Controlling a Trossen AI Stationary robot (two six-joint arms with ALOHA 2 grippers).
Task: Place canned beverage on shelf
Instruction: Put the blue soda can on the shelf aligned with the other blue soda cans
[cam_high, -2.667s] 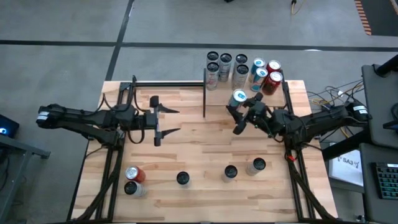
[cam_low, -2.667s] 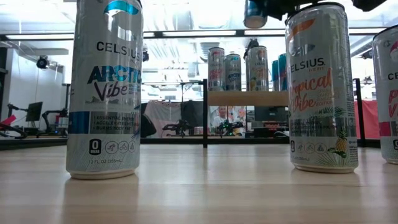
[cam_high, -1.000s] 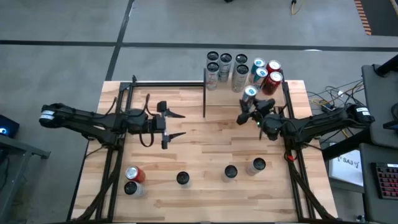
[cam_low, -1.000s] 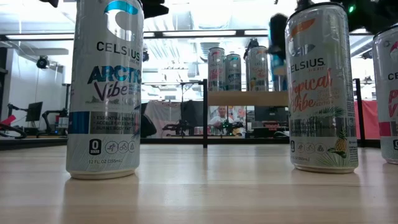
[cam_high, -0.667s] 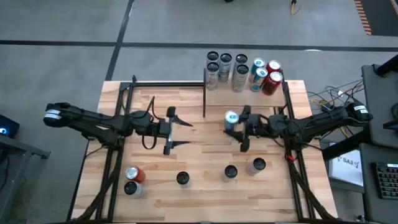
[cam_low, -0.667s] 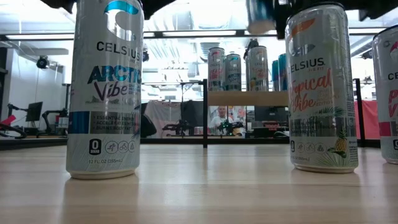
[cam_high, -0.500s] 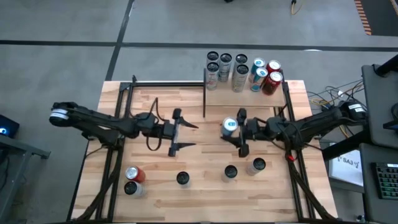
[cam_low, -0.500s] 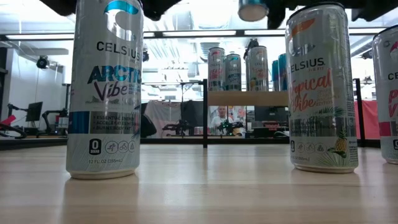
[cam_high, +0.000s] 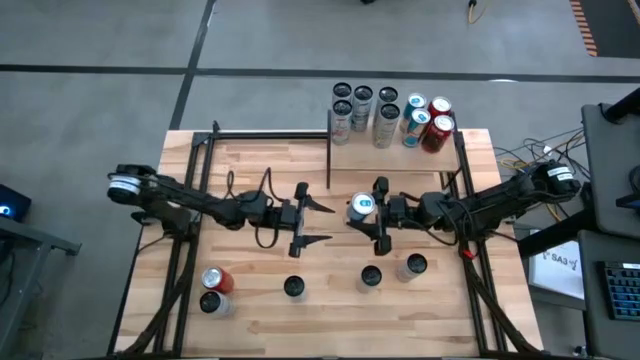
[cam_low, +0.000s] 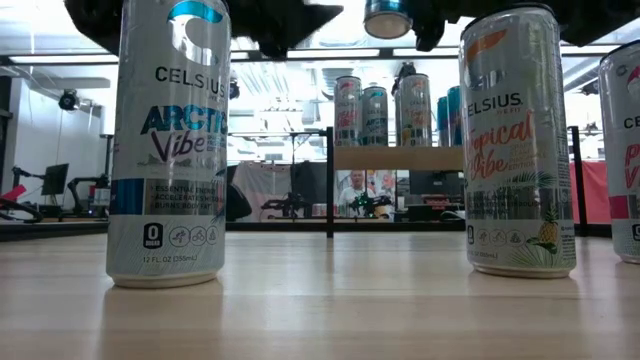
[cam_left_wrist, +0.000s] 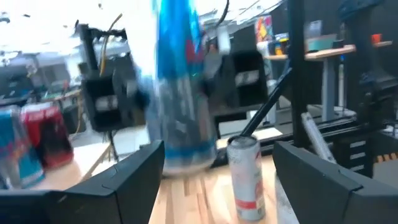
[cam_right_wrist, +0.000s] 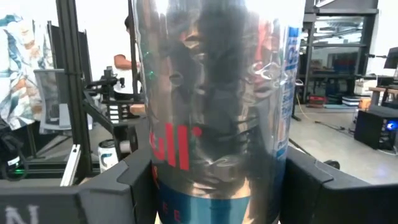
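High view: the right gripper, clamped on the silver-blue can, has carried it from beside the shelf to mid-table. The left gripper, jaws spread and empty, has closed in opposite it, so a handover looks likelier than direct shelving.

Left can, low view: read "CELSIUS", "ARCTIC Vibe", a "0" badge, "12 FL OZ (355mL)". Right can: read "CELSIUS", "Tropical Vibe". Held can, right wrist view: red letters "ull" were legible, nothing more. Shelf cans' labels were too small to read.
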